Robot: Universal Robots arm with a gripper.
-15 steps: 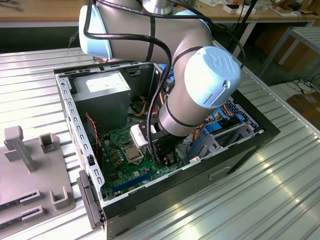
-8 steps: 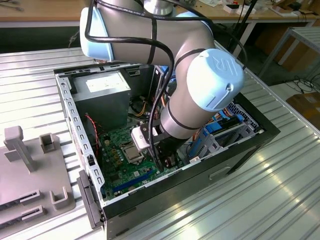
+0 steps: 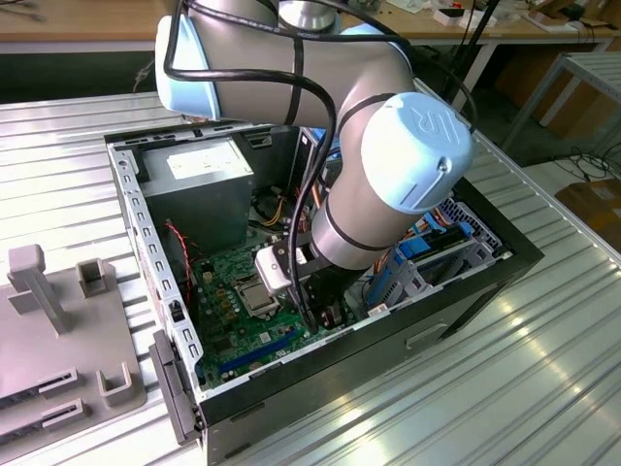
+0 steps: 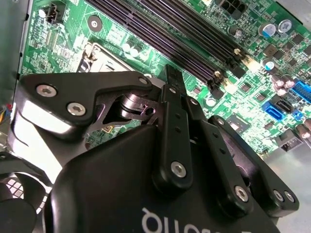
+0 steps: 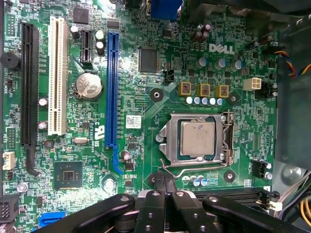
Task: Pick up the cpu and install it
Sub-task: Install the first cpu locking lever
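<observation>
The cpu (image 5: 196, 138), a flat square chip with a silver-grey top, lies flat inside the metal socket frame (image 5: 166, 141) on the green motherboard (image 5: 146, 97). In the exterior view the cpu (image 3: 255, 292) shows in the middle of the board inside the open computer case. My gripper (image 5: 165, 181) hovers above the board a short way off the socket's lever side, apart from the chip. Its black fingers (image 4: 173, 97) are shut together with nothing between them.
The case walls (image 3: 131, 209) enclose the board, with a power supply (image 3: 199, 175) at the back. Blue (image 5: 112, 87), white (image 5: 57, 77) and black (image 5: 29, 92) expansion slots lie beside the socket, and memory slots (image 4: 184, 29) run along the board. A grey fixture (image 3: 58, 330) stands at the exterior view's left.
</observation>
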